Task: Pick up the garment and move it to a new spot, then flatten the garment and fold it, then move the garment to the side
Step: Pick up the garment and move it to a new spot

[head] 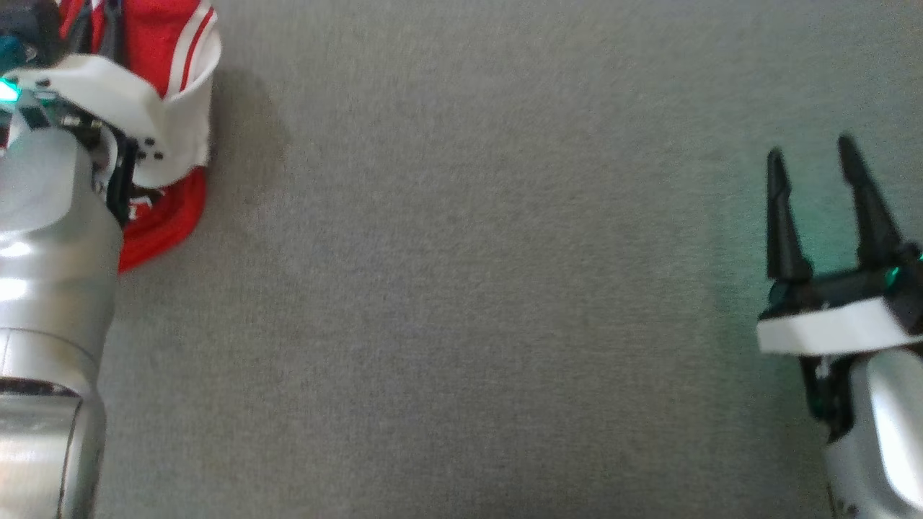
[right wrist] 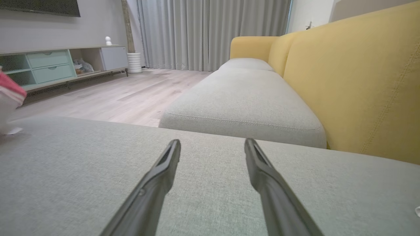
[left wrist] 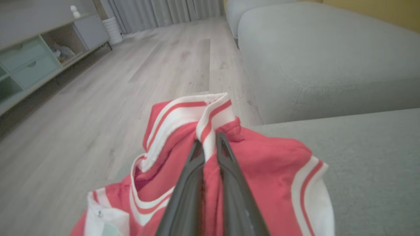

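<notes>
the left hand point(left wrist: 210, 139) is closed on a striped fold of the red and white garment point(left wrist: 269, 164), which sits bunched at the left edge of the grey cushion point(right wrist: 82, 170). the right hand point(right wrist: 212, 144) hangs open over bare fabric. the pick-up looks barely started; moving, flattening and folding all remain. the arm hides much of the garment, and its kind is unclear.

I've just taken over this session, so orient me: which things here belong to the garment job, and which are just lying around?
Job: red-and-white garment, pinched by the left gripper; right gripper, open; grey cushion beneath them.
Just around: yellow sofa back; cabinet; curtains; wooden floor.
</notes>
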You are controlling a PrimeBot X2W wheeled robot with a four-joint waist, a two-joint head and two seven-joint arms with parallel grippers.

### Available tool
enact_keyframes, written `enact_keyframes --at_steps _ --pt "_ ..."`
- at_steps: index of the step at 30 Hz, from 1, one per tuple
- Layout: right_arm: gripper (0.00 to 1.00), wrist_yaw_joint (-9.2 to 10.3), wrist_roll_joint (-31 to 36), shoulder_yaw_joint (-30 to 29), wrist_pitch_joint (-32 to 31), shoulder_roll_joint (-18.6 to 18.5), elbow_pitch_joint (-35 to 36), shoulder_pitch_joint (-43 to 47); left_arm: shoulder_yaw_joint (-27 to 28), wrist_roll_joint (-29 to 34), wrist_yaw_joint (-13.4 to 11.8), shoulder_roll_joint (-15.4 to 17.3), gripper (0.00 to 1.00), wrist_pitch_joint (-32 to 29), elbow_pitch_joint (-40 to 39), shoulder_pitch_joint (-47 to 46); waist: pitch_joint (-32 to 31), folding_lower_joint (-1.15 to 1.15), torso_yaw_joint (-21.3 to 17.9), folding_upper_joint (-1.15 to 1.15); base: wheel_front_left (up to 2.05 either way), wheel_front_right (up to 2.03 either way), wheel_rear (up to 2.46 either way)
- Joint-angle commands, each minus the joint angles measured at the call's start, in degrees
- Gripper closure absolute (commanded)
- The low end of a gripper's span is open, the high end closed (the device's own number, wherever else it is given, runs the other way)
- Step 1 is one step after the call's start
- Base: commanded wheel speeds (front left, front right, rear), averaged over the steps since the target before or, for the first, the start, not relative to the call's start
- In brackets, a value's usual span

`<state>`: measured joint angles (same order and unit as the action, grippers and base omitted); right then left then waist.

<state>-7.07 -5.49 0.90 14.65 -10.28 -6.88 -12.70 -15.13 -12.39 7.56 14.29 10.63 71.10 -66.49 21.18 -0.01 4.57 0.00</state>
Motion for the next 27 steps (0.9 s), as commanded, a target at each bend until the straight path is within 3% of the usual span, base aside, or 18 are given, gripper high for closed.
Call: enact_keyframes --at_steps 1,7,14,20,27 --pt "0.0 -0.42 -0.31 0.98 0.35 0.24 1.29 1.48 0.05 0.85 -0.17 2.73 1.0 1.22 -2.74 -3.54 -5.8 0.01 -2.95 0.0 0.0 0.0 0.0" --pt "0.0 -0.42 -0.76 0.47 0.35 2.78 0.83 6.19 -5.24 1.61 -0.1 0.17 1.0 3.03 -7.55 -5.52 -13.79 0.01 -5.4 0.0 0.0 0.0 0.0" --pt "0.0 -0.42 -0.8 1.94 0.35 4.6 1.64 10.3 -10.87 -3.03 -0.09 -2.46 1.0 3.9 -15.37 -7.16 -20.21 0.01 -9.27 0.0 0.0 0.0 0.0" --pt "0.0 -0.42 -1.1 1.1 0.35 5.65 2.83 11.86 -17.01 -6.4 -0.08 -4.72 1.0 3.92 -20.69 -6.9 -22.05 0.01 -12.45 0.0 0.0 0.0 0.0" --pt "0.0 -0.42 -1.12 2.0 0.35 6.24 2.99 14.13 -26.13 -10.8 -0.08 -7.33 1.0 3.84 -23.53 -0.1 -22.0 0.01 -13.57 0.0 0.0 0.0 0.0"
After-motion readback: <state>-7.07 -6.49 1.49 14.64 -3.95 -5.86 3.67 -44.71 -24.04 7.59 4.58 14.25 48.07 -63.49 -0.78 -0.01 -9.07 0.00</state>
